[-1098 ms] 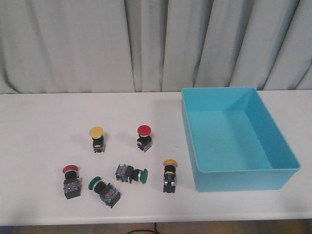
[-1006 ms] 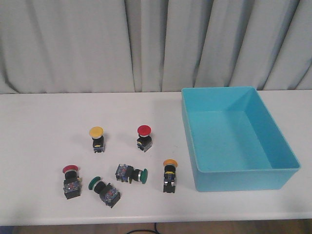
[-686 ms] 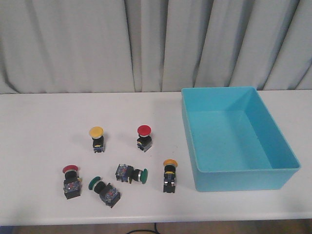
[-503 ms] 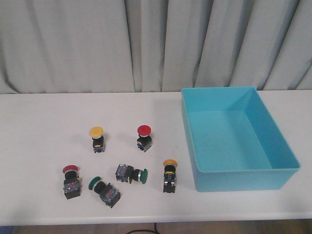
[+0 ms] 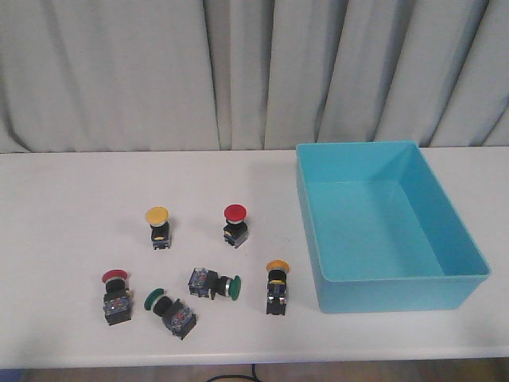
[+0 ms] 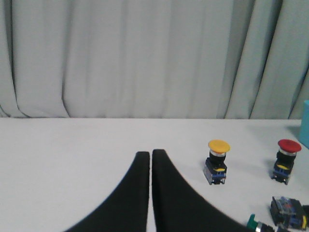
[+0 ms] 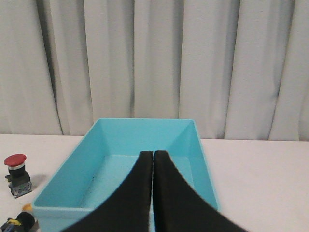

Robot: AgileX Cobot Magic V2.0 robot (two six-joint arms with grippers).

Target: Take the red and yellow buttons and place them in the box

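Note:
On the white table stand a yellow button (image 5: 157,225), a red button (image 5: 235,223), a second red button (image 5: 114,293) at the front left and an orange-yellow button (image 5: 277,285) beside the light-blue box (image 5: 469,243), which holds nothing. The left wrist view shows the yellow button (image 6: 217,160) and the red button (image 6: 286,159) ahead of my left gripper (image 6: 151,154), which is shut and holds nothing. My right gripper (image 7: 153,154) is also shut with nothing in it, in front of the box (image 7: 199,145). Neither gripper appears in the front view.
Two green-capped switches (image 5: 215,283) (image 5: 170,309) lie on their sides among the buttons. Grey curtains (image 5: 238,72) hang behind the table. The table's front edge runs just below the nearest switches.

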